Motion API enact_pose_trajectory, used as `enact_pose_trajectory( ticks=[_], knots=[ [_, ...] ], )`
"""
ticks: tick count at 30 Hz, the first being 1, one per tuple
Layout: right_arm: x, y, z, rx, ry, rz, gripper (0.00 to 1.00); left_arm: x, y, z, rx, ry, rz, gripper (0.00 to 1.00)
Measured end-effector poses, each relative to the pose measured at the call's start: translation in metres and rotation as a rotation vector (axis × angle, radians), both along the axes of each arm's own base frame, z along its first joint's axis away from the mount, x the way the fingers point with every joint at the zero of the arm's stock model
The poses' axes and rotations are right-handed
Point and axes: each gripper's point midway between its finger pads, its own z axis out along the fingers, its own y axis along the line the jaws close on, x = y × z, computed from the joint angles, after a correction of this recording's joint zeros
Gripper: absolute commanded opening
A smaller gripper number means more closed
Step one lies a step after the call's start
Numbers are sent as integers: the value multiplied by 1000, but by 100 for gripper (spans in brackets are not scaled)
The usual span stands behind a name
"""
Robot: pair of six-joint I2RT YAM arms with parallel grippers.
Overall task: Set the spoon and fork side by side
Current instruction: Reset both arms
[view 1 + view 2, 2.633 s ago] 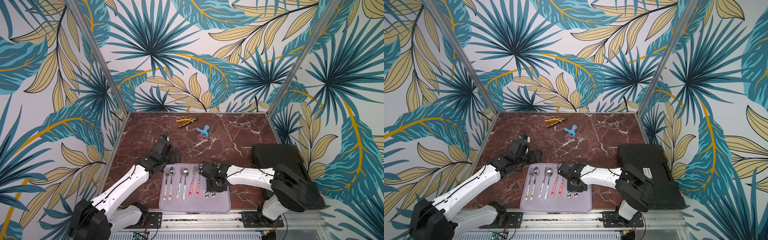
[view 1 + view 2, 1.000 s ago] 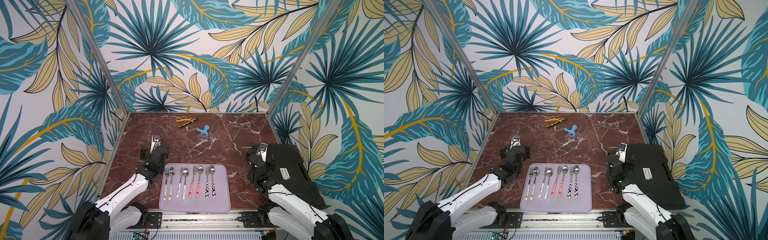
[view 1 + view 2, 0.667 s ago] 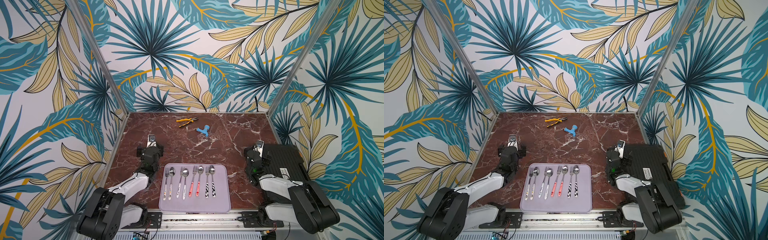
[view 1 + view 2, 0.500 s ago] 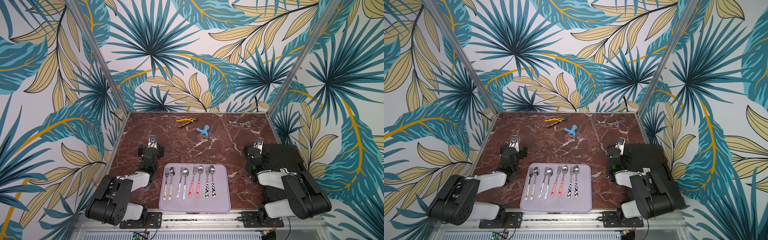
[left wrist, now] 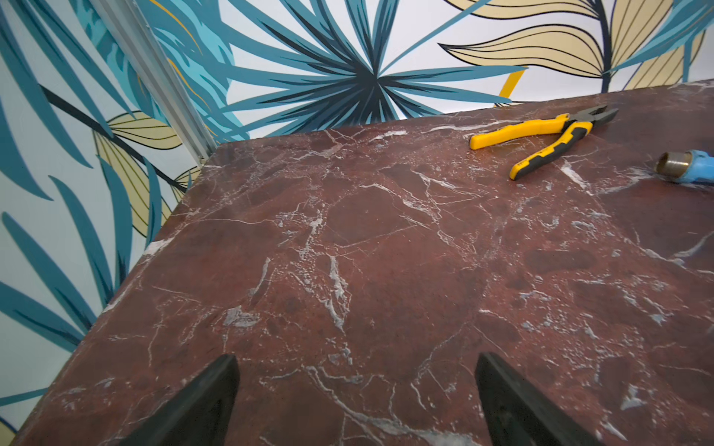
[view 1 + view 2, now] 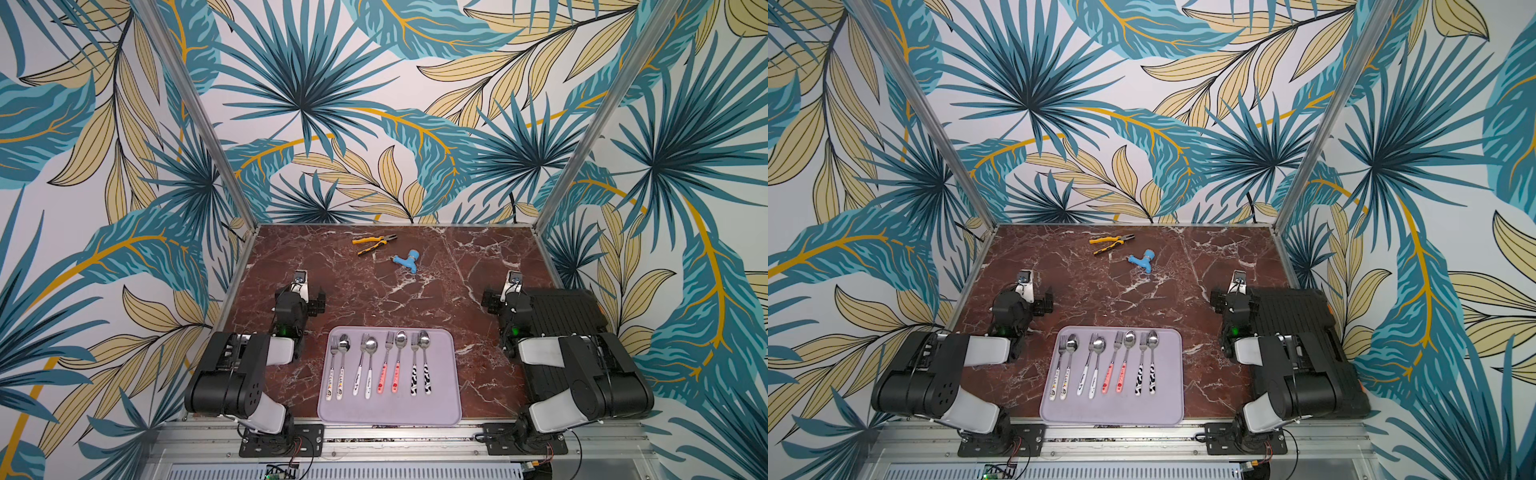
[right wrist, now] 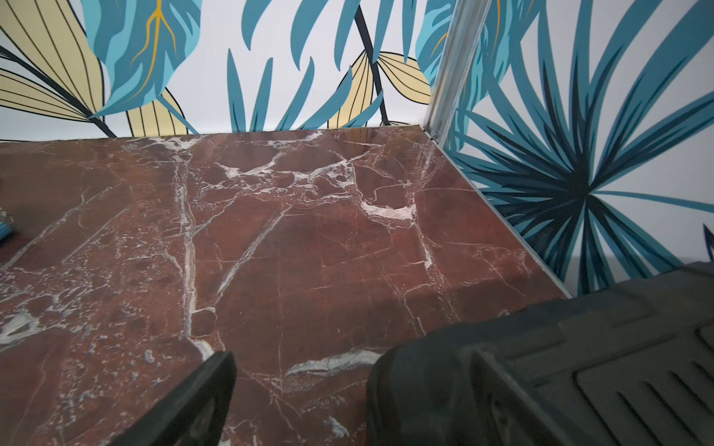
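I see a red-brown, white-veined marble tabletop (image 6: 415, 299); around it rise white walls printed with teal and yellow palm leaves (image 6: 374, 62), silver metal posts (image 6: 206, 124) at its far corners.

Light is bright and even, falling from overhead, so the table (image 6: 415, 299) carries only short, soft shadows beside the arms (image 6: 232, 374) and along the black case (image 6: 557, 307). The marble has a faint sheen near its far edge in the right wrist view, and the spoons (image 6: 371, 344) catch small highlights. Both top views are sharp but wide-angled (the metal posts (image 6: 199, 112) lean outward toward the corners). In the left wrist view the pliers (image 5: 541, 139) are crisp, while the left gripper (image 5: 353, 386) shows soft-edged fingertips (image 5: 204, 397).
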Motion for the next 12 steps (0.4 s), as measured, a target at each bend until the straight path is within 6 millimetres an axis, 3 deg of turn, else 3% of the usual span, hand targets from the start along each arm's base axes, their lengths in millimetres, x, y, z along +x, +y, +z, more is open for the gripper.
enact_pose_trajectory(
  ticks=[12],
  knots=[
    [4, 11, -2, 22, 9, 69, 99, -1, -5, -3, -10, 11, -24, 100]
  ],
)
